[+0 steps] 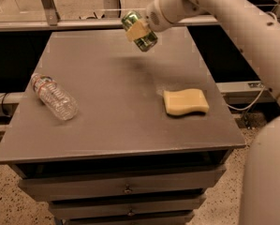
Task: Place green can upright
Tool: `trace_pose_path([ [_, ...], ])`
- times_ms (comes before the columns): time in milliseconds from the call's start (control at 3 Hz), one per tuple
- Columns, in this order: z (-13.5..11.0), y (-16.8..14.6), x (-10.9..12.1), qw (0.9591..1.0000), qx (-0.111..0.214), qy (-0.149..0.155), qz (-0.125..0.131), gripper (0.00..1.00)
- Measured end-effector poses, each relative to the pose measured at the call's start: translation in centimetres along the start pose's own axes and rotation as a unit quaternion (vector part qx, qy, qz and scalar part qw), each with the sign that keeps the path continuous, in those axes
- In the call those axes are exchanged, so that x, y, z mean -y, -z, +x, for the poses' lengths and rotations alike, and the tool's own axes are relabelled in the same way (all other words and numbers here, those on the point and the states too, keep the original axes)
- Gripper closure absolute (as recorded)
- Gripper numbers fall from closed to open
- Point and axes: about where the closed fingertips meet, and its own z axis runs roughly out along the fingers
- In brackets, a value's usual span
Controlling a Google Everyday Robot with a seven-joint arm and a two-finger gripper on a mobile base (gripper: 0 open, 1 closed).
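**Robot gripper holds a green can in the air over a grey table**

The gripper (136, 31) is clamped on the green can (147, 41), with one tan finger pad lying across the can's side. The can hangs clear of the table (111, 107), above its far edge. It is tilted, with one end pointing up and to the left. A clear plastic bottle (54, 96) lies on its side on the table's left part. A yellow sponge (185, 101) lies flat on the table's right part. Drawers (125, 187) sit under the tabletop.
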Motion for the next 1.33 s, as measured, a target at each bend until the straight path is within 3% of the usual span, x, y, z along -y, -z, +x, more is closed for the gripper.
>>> trace_pose_path([
  [333,2.2,4.4,2.0,0.9919,0.118,0.0,-0.046,1.0],
  [667,6.2,8.1,3.0,0.9743,0.202,0.029,-0.096,1.0],
  [1000,8.8,9.5,2.6,0.9553,0.257,0.059,-0.134,1.0],
  [1333,10.2,9.2,1.4,0.9326,0.311,0.075,-0.167,1.0],
])
